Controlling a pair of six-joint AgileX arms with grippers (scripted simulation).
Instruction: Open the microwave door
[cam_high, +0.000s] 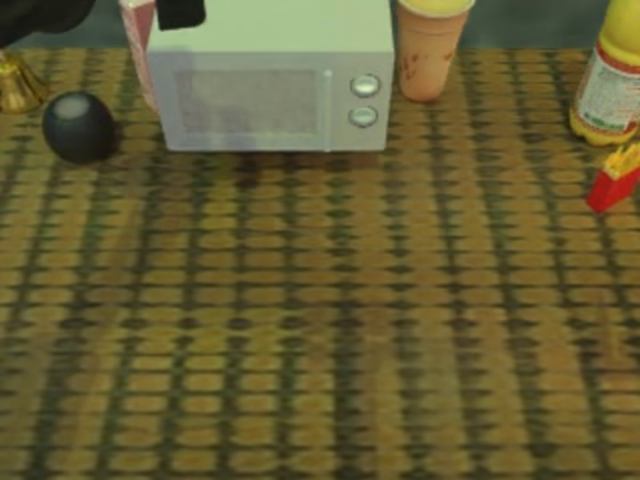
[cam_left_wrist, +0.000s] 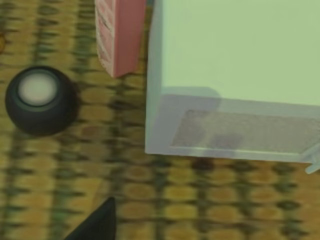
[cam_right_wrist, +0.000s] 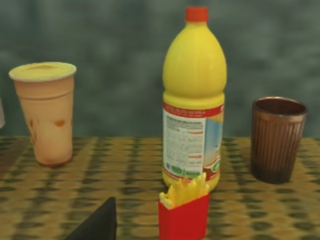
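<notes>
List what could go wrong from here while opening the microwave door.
1. The pink carton stands close against the microwave at the door's left edge, so a swinging microwave door or the left arm above could topple it.
2. The black round pot sits just left of the front and may get knocked.
3. The door is flush, offering the end effector little to catch, so a slip seems possible.

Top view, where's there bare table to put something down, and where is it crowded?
The wide woven table in front of the microwave is bare across its whole near part. The far edge is crowded: dark round pot and pink carton left of the microwave, orange cup right of it, then yellow bottle and fries box at far right.
</notes>
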